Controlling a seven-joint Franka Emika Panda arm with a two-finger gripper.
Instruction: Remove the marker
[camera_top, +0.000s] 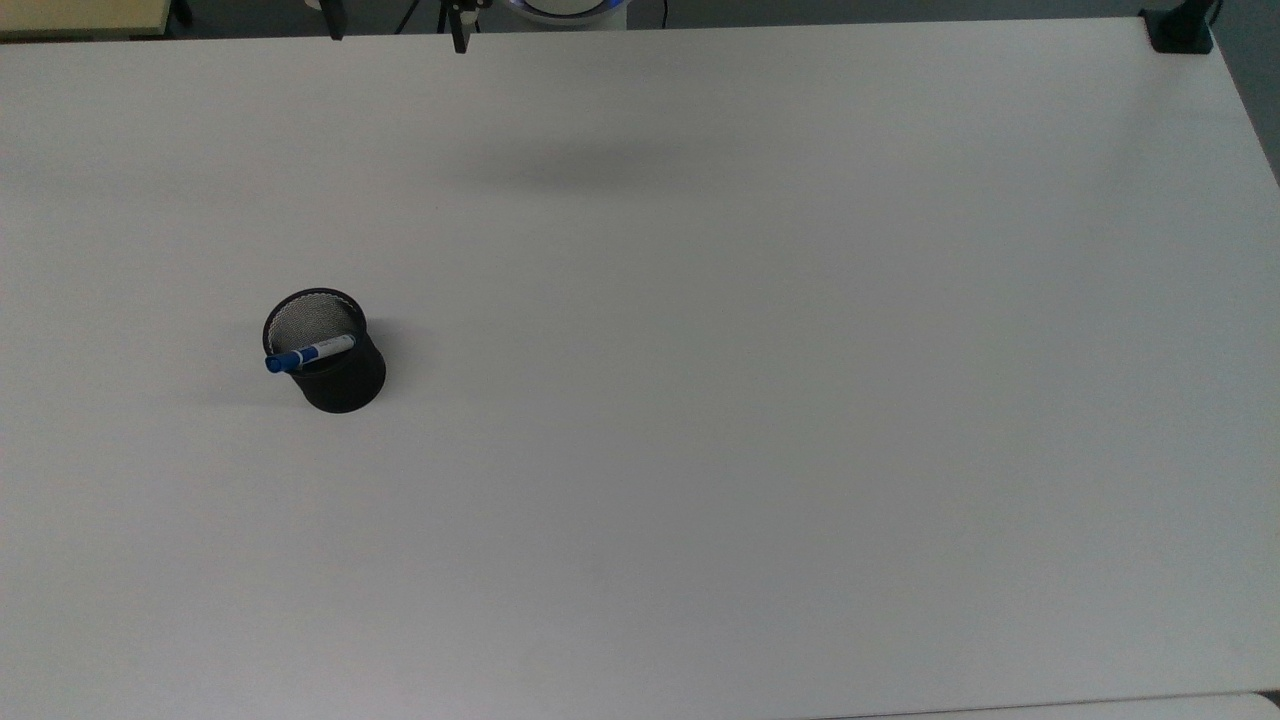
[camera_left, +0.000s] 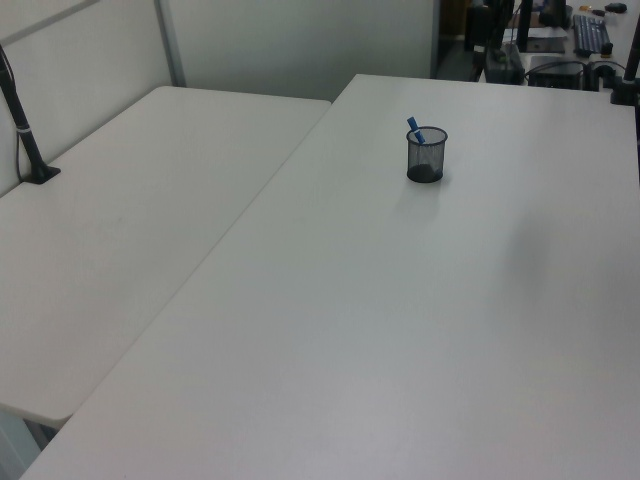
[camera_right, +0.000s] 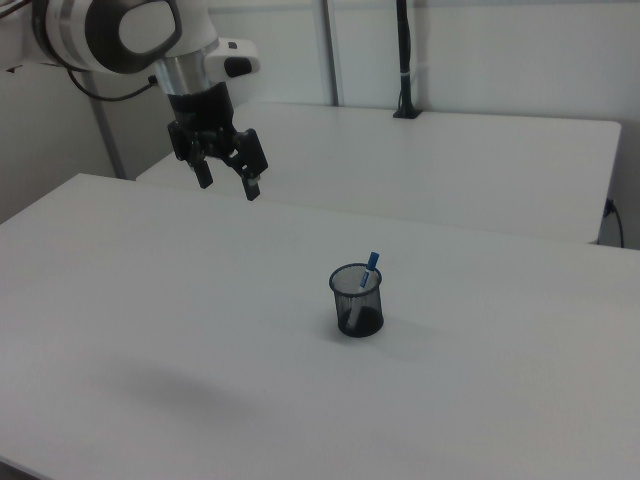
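Slim white-barrelled, blue-capped marker (camera_right: 368, 272) leans inside black mesh cup (camera_right: 356, 302) on the white tabletop (camera_right: 200, 330), likely light, rigid, smooth: pinch the protruding cap end; end effector (camera_right: 226, 177), fingers apart, hangs well apart from cup.

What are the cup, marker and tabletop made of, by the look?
Mesh cup: black wire mesh, likely metal; the marker shows through its wall. Marker: probably plastic, smooth white barrel with blue cap. Table: matte white, uniform, no grain; laminate or plastic, can't tell which.
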